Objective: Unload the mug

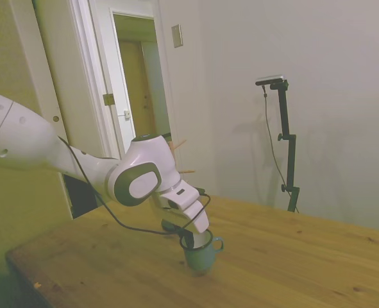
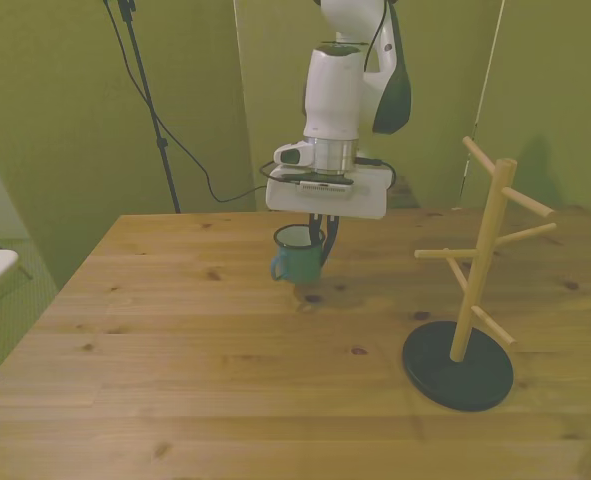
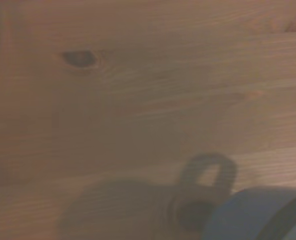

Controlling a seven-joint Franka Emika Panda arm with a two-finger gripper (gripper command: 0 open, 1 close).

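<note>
The gripper (image 2: 322, 236) points straight down, its fingers pinched on the rim of the mug (image 2: 295, 253) at the side toward the front view's right. The mug hangs upright just above the table (image 2: 225, 370), directly beneath the gripper, with its handle (image 2: 276, 267) toward the left. The peg stand (image 2: 467, 292) is well apart to the right, bare. Releasing calls for lowering the mug to the table, then opening and rising vertically.

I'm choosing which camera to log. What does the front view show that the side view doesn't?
Only the front view shows the wooden peg stand's whole post and dark round base, empty, standing apart from the mug on the front view's right. Only the side view shows an open doorway behind the arm. Both show the mug upright just above the table, with the gripper at its rim.
</note>
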